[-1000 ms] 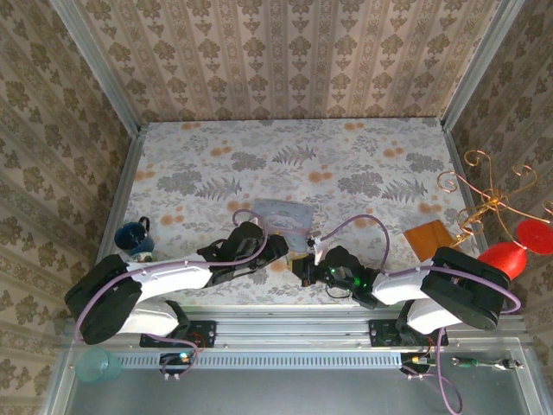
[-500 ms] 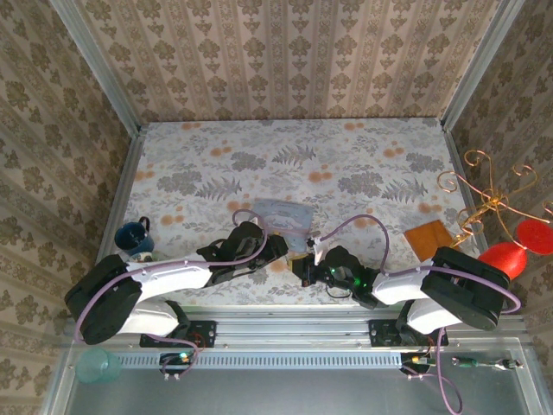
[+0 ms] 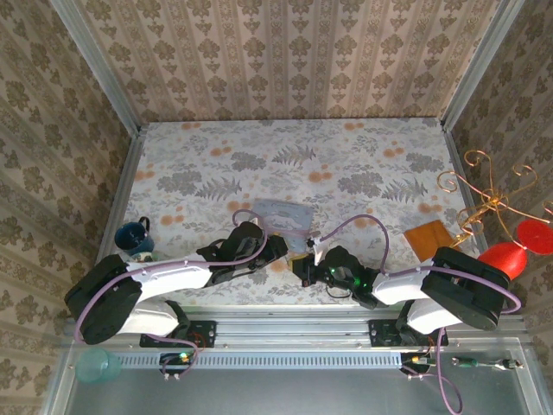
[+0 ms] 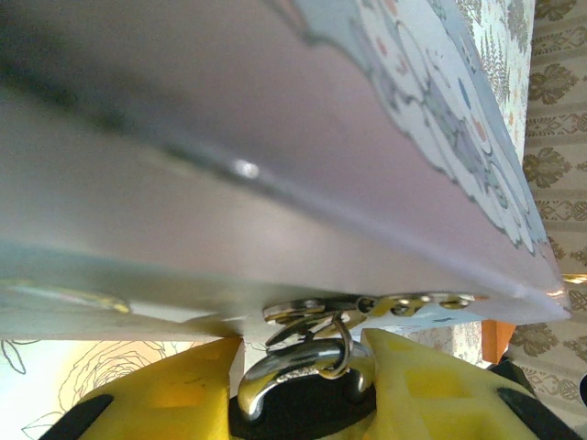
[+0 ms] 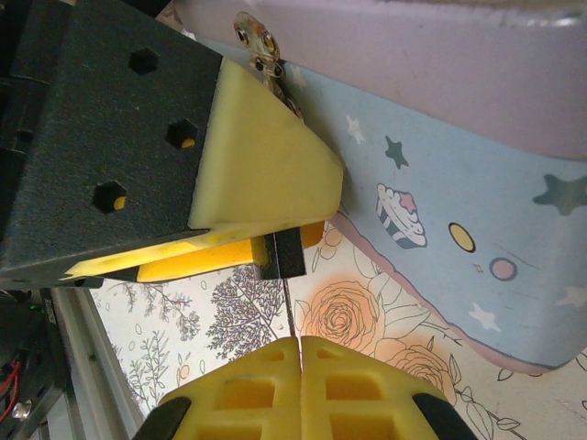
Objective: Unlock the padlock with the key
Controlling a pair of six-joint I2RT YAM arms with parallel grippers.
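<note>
- padlock [image 4: 267, 377]: shackle polished metal, bright glints; body black.
- key [image 5: 285, 310]: thin dull metal edge.
- tin [image 4: 275, 137]: smooth, glossy painted finish.
- finger pads [image 5: 266, 156]: yellow, matt, soft-looking.
- table [image 3: 346, 164]: matt floral print.

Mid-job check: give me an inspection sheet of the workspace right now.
Surface: floral cloth, flat.
Job's things: padlock in left gripper; key in right gripper, reaching the padlock.
Clutter: blue tin beside the grippers, dark mug left, orange board right, teal cup off-table.
Grippers: both shut on their things.
Cables: purple cables loop over both arms.
Surroundings: wallpapered walls; gold wire stand at right.
</note>
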